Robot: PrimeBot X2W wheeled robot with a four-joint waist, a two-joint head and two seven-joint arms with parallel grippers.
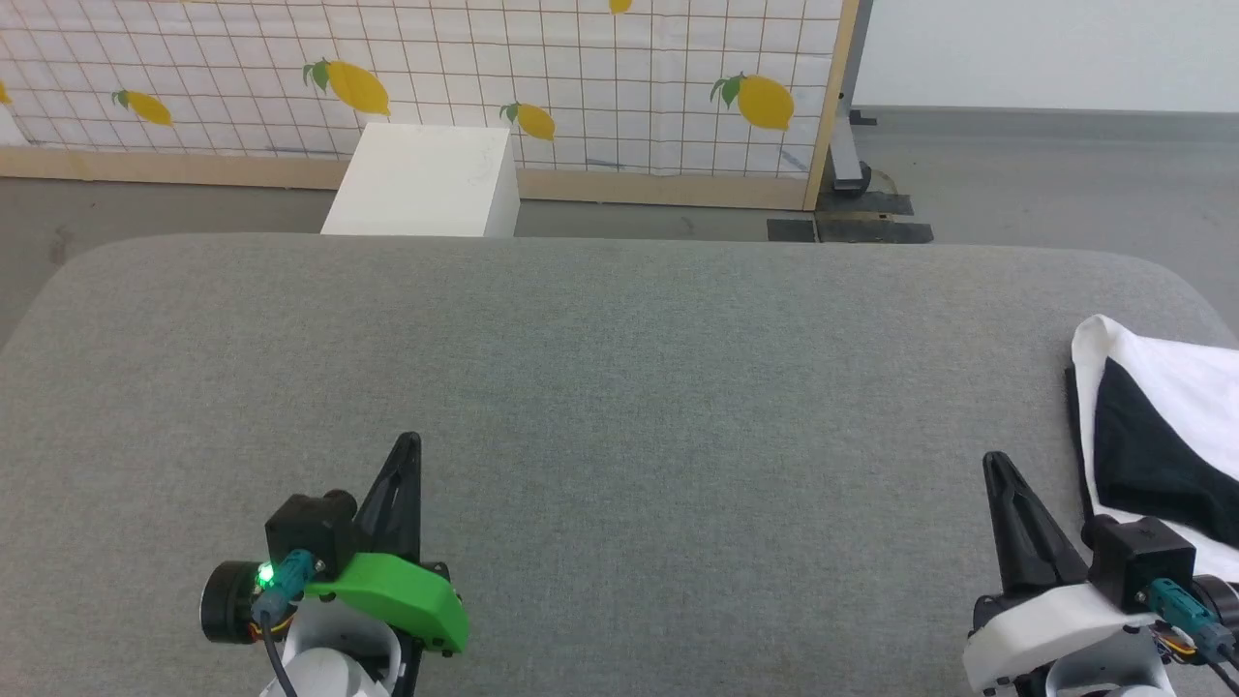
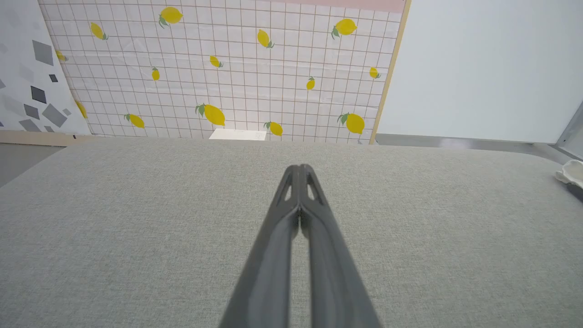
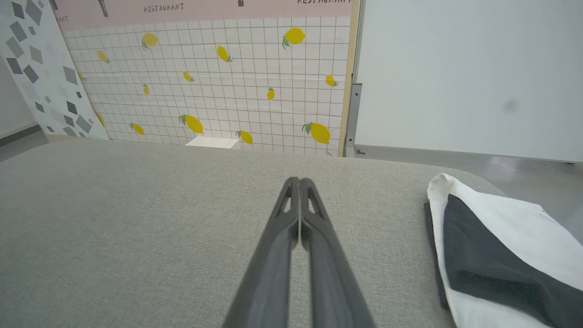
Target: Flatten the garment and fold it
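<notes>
**Garment lying folded at the right edge of the cushion, both hands shut and empty**

Head view: the garment (image 1: 1162,436) is a compact white packet crossed by a slanting black sleeve, on the right edge of the grey cushion (image 1: 619,387). The left hand (image 1: 413,439) and right hand (image 1: 992,457) stand at the cushion's near side.

Left wrist view: the left hand's fingers are pressed together.

Right wrist view: likewise. The layers lie flat, so folding appears finished.

This looks like a robot test studio. A grey fabric-covered bench (image 1: 619,339) stands on bare grey floor (image 1: 1045,174). On the far side, a wood-framed backdrop panel (image 1: 581,77) printed with tiles and lemons rests on a metal foot (image 1: 847,145) before a plain white wall (image 1: 1045,48).
</notes>
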